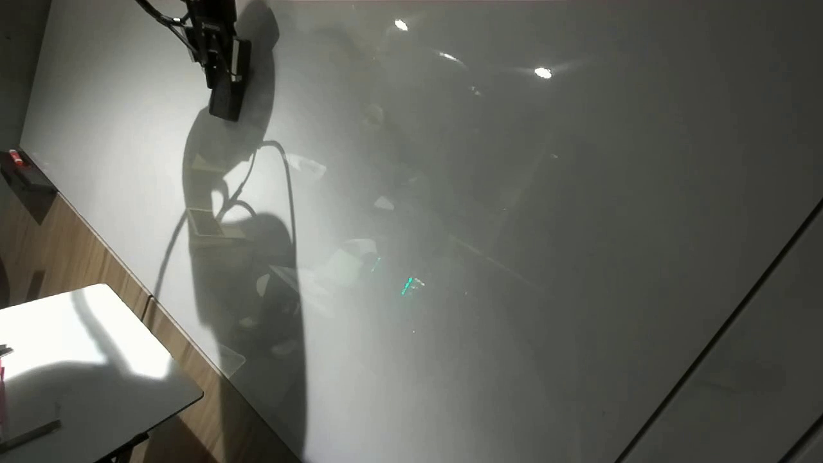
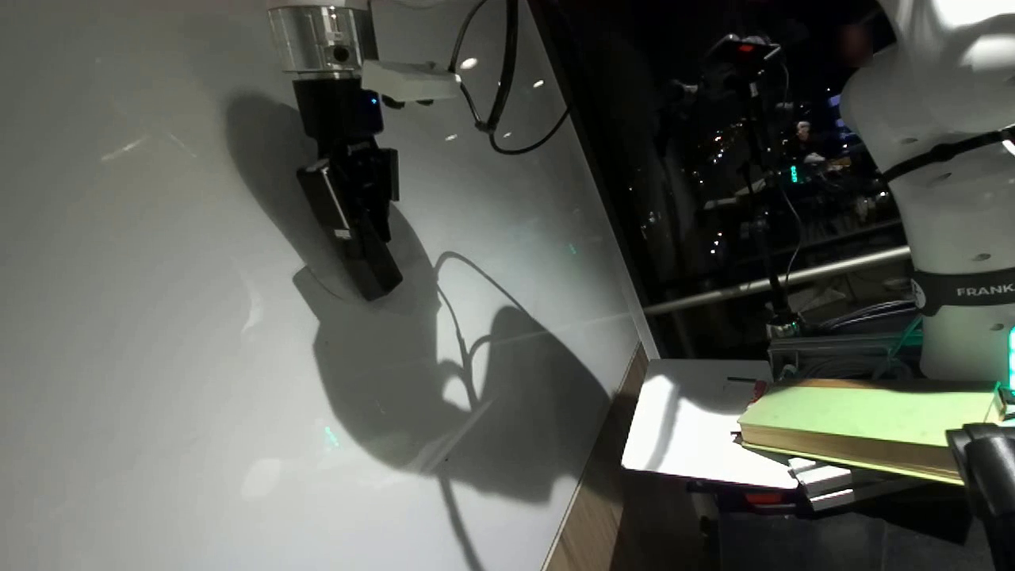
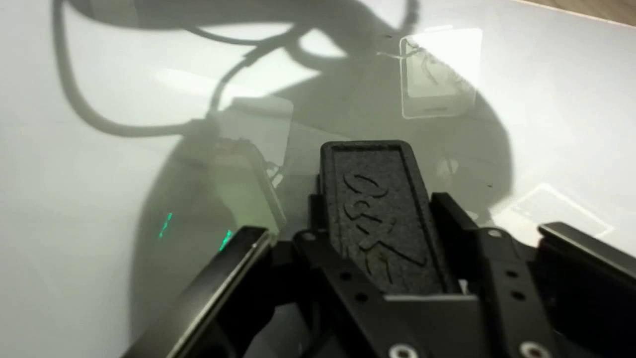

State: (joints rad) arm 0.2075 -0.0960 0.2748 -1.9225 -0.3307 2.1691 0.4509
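Your end effector [image 3: 380, 209] pinches the eraser [image 3: 380, 233] at its tips: grasp done, release not yet. Whether the eraser touches the board [image 3: 69, 238] ahead is hard to tell from these angles.

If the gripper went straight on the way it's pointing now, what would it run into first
Most likely the glossy white board, met through the dark block that the gripper holds. Depth is unclear, so the block may be touching it now.
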